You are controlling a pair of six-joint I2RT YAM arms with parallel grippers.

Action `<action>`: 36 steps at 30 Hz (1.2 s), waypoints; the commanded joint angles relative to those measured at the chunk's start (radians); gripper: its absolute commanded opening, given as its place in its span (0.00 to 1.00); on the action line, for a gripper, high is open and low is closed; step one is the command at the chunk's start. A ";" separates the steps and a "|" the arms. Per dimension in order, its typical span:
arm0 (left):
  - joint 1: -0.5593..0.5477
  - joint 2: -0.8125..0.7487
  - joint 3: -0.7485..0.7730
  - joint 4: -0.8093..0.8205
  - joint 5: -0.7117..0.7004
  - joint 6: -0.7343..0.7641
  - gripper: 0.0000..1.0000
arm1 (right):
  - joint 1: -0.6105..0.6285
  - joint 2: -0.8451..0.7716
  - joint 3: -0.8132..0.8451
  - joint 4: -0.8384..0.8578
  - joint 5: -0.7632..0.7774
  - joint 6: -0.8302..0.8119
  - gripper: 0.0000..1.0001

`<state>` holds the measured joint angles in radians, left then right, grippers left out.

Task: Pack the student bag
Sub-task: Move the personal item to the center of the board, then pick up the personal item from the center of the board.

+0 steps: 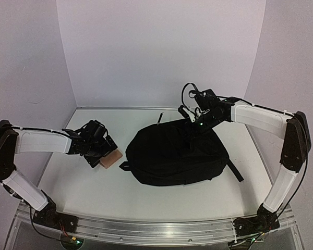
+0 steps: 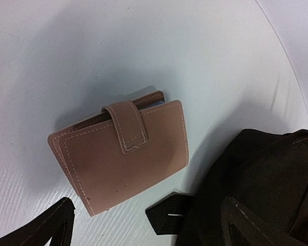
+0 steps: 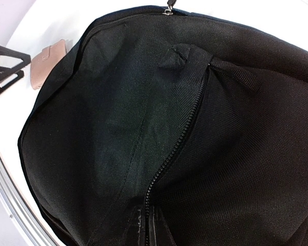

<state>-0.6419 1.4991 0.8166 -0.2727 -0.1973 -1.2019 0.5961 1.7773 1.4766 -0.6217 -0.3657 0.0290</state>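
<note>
The student bag (image 1: 177,153), a large black backpack, lies flat in the middle of the table with its zip (image 3: 187,128) open. My right gripper (image 1: 195,130) sits at the bag's far upper side. Its fingers (image 3: 143,230) are pressed together on the opening's edge (image 3: 155,225), holding it up. A pink-brown wallet (image 1: 110,159) with a snap tab lies closed on the table just left of the bag (image 2: 267,179). My left gripper (image 1: 101,151) hovers open over the wallet (image 2: 123,154), its fingertips (image 2: 61,215) wide apart and holding nothing.
A black strap end (image 2: 169,218) pokes out from the bag toward the wallet. Another strap (image 1: 235,169) trails off the bag's right side. White walls enclose the table at the back and sides. A metal rail (image 1: 156,229) runs along the near edge.
</note>
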 commanded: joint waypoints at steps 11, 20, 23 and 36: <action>0.296 -0.064 -0.034 0.102 0.403 0.311 1.00 | -0.004 -0.041 -0.011 0.007 -0.003 -0.002 0.00; 0.379 0.246 0.042 0.184 0.639 0.434 0.95 | -0.004 -0.042 -0.009 -0.002 0.000 -0.002 0.00; 0.373 0.315 0.041 0.249 0.708 0.432 0.82 | -0.004 -0.042 -0.009 -0.007 0.005 -0.004 0.00; 0.218 0.283 0.068 0.081 0.601 0.509 0.49 | -0.004 -0.023 0.007 -0.018 0.009 -0.009 0.00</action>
<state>-0.3548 1.7863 0.8731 -0.0654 0.4622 -0.7283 0.5961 1.7744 1.4696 -0.6209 -0.3649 0.0269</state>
